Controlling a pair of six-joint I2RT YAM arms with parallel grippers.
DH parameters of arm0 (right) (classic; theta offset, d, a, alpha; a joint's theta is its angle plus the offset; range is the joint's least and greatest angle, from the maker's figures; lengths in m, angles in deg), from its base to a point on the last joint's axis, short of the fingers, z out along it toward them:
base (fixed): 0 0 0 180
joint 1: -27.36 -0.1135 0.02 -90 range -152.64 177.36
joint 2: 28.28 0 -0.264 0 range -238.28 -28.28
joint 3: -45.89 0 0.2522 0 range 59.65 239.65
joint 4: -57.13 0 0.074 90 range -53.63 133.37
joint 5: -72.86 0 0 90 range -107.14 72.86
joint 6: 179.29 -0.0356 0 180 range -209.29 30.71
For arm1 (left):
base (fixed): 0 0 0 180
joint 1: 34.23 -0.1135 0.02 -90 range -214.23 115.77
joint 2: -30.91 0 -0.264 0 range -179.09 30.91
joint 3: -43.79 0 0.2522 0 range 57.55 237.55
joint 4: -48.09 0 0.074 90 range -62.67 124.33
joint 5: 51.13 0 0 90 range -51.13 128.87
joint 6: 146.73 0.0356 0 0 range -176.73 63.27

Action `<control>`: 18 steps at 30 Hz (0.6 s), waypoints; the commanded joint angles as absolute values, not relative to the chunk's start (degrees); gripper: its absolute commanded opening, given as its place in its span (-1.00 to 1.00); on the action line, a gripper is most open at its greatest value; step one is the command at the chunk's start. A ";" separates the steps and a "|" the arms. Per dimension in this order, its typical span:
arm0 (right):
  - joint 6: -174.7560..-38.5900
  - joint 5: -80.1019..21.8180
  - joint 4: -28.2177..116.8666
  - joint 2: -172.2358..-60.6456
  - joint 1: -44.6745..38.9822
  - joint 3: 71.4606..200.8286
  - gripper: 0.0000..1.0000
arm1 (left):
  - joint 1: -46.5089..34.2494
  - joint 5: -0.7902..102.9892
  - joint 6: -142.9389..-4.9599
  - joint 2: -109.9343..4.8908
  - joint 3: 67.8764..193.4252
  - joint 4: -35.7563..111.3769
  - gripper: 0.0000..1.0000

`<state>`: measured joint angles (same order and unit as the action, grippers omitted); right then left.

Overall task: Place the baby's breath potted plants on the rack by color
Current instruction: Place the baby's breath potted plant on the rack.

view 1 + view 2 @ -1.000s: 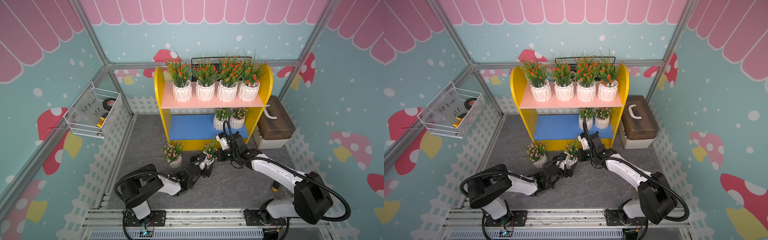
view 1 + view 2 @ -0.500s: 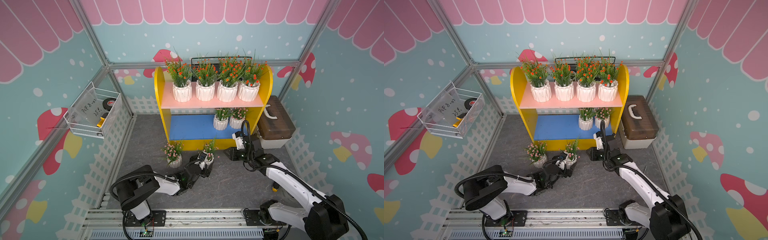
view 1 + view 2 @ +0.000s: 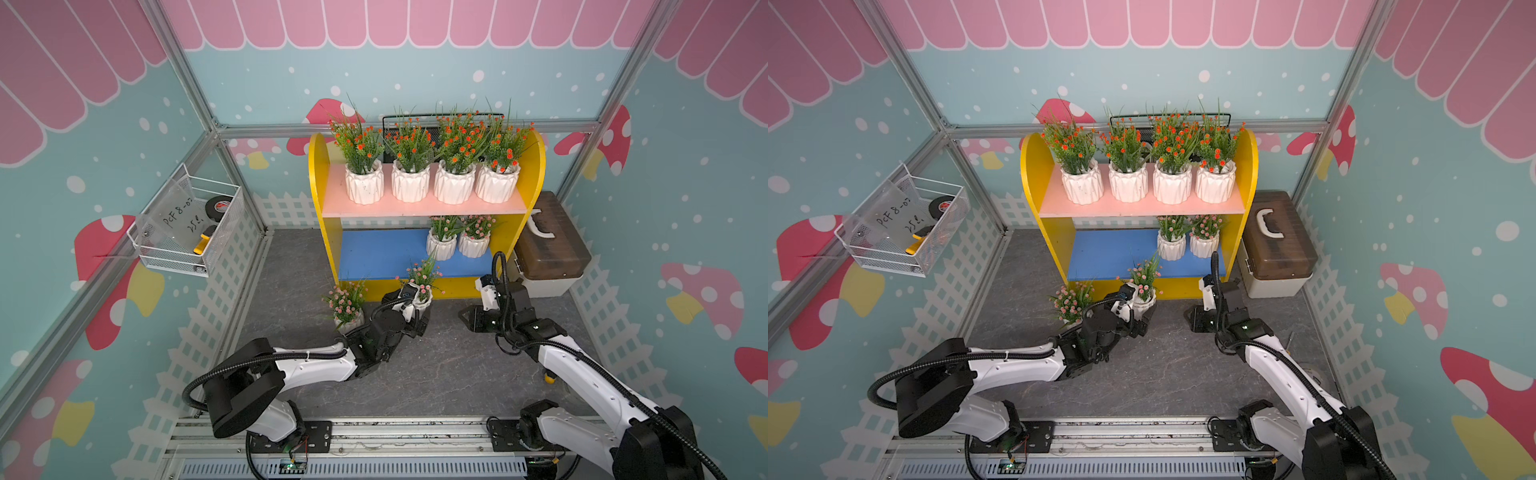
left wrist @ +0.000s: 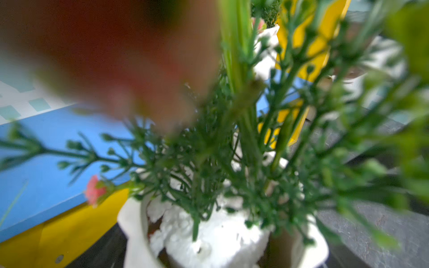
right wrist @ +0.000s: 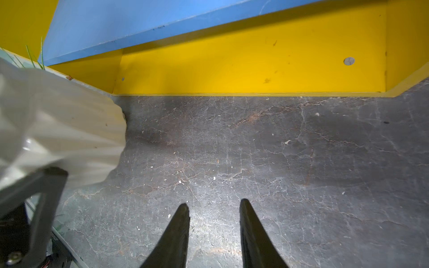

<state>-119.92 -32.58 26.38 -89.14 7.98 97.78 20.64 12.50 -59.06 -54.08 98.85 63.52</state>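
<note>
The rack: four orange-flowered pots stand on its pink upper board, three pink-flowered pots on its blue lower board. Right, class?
No: the blue lower board holds two pink-flowered pots, not three, as both top views show. The rest stands.

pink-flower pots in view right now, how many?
4. Two pink pots stand on the blue lower board of the rack. One held pot is in the left gripper before the rack. One floor pot stands beside it. None seems hidden.

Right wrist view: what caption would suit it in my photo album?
Open, empty right gripper over the grey floor, facing the rack's yellow base and blue board, white ribbed pot alongside.
</note>
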 commanded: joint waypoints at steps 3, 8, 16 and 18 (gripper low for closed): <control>-118.90 -32.97 25.93 -86.61 8.46 96.18 -0.28 | 16.92 14.08 -58.93 -51.54 105.38 59.20 0.63; -119.08 -32.98 25.86 -85.02 8.46 94.85 -0.28 | 13.20 16.50 -58.85 -52.81 109.02 57.57 0.63; -118.60 -32.01 23.92 -82.20 8.50 94.00 -0.27 | 9.05 19.71 -58.05 -58.67 116.92 55.84 0.63; -118.63 -31.57 23.28 -81.25 8.46 93.68 -0.25 | 8.19 20.24 -58.09 -60.61 119.18 55.34 0.63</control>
<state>-119.55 -32.48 24.70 -82.82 8.20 94.44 9.19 18.38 -58.88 -59.18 115.22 53.81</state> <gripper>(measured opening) 0.369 0.889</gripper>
